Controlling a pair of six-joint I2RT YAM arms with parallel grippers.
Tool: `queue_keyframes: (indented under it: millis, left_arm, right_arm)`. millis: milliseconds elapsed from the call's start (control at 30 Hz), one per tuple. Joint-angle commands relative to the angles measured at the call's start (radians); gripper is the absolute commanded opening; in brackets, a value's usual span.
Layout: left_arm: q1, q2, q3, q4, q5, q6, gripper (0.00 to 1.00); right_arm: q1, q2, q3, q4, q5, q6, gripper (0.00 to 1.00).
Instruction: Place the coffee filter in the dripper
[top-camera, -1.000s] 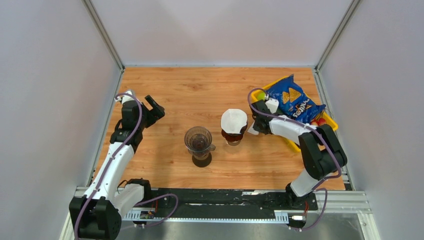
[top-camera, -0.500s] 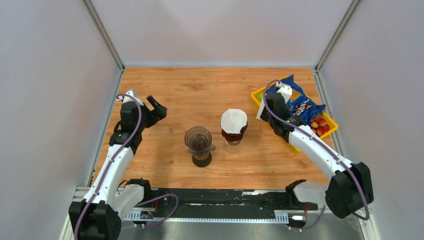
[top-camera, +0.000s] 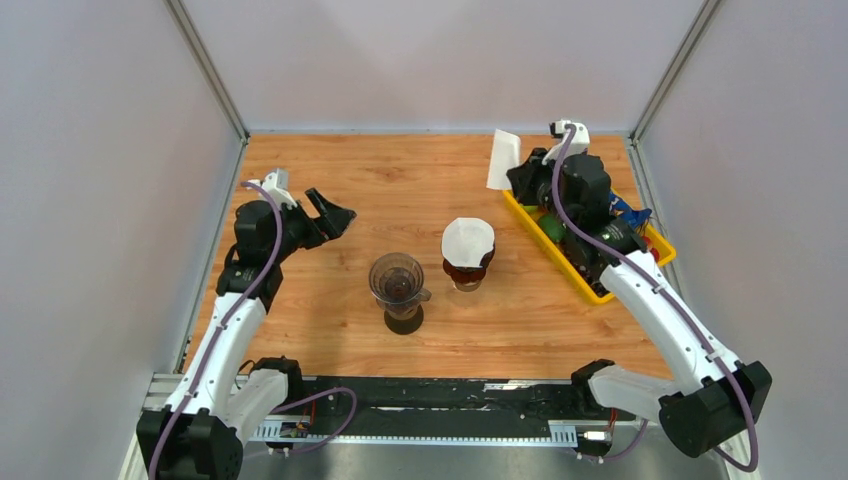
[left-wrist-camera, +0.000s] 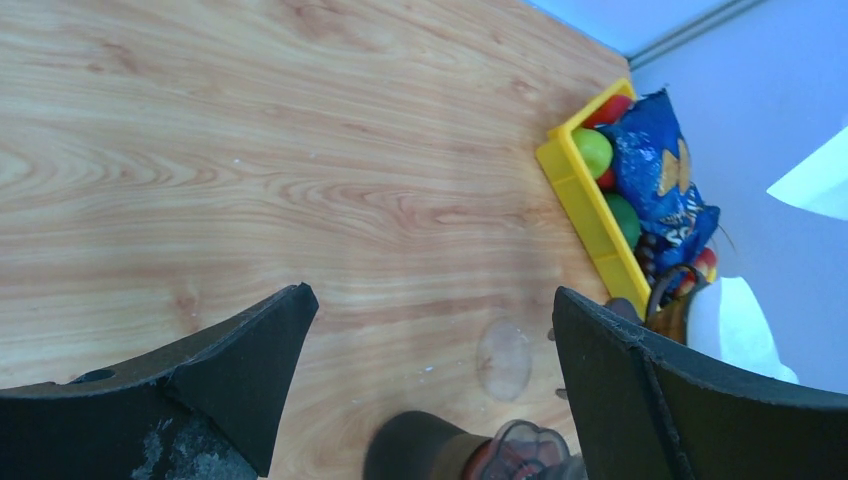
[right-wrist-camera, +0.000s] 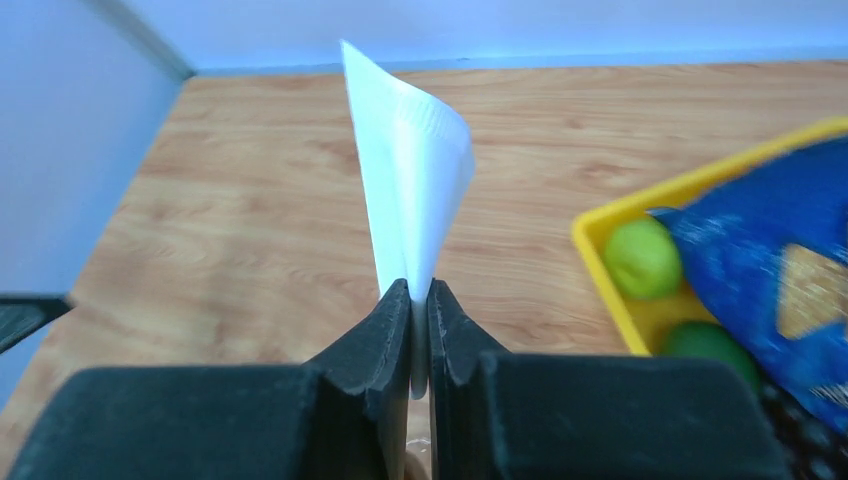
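Note:
My right gripper (top-camera: 521, 176) is shut on a white folded coffee filter (top-camera: 503, 159), held up in the air at the back right, near the tray's far corner. In the right wrist view the filter (right-wrist-camera: 410, 195) stands upright, pinched between my fingertips (right-wrist-camera: 420, 300). The clear brownish dripper (top-camera: 398, 279) stands mid-table, its rim showing in the left wrist view (left-wrist-camera: 525, 455). Right of it, a glass holder carries a stack of white filters (top-camera: 468, 242). My left gripper (top-camera: 335, 213) is open and empty, left of and behind the dripper, also in the left wrist view (left-wrist-camera: 430, 335).
A yellow tray (top-camera: 575, 272) at the right holds a blue chips bag (right-wrist-camera: 775, 265), green limes (right-wrist-camera: 642, 256) and small red fruit. Grey walls enclose the table on three sides. The tray also shows in the left wrist view (left-wrist-camera: 585, 205).
My right arm has risen and swung back from beside the filter stack to the far right, carrying the filter. My left gripper has shifted slightly right.

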Motion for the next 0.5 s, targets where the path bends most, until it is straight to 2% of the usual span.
queue_keyframes:
  millis: [0, 233, 367, 467]
  left_arm:
    - [0.007, -0.021, 0.053, 0.092, 0.127, 0.003, 1.0]
    - [0.004, 0.036, 0.062, 0.298, 0.373, -0.09, 1.0]
    - [-0.015, 0.076, 0.076, 0.379, 0.462, -0.14, 1.0]
    - [-0.049, 0.085, 0.094, 0.372, 0.457, -0.134, 1.0]
  right_arm:
    - [0.008, 0.047, 0.083, 0.085, -0.381, -0.093, 0.13]
    - [0.086, 0.18, 0.193, 0.095, -0.671, -0.133, 0.13]
    - [0.171, 0.248, 0.234, 0.094, -0.706, -0.175, 0.14]
    - [0.216, 0.288, 0.256, 0.091, -0.71, -0.2, 0.14]
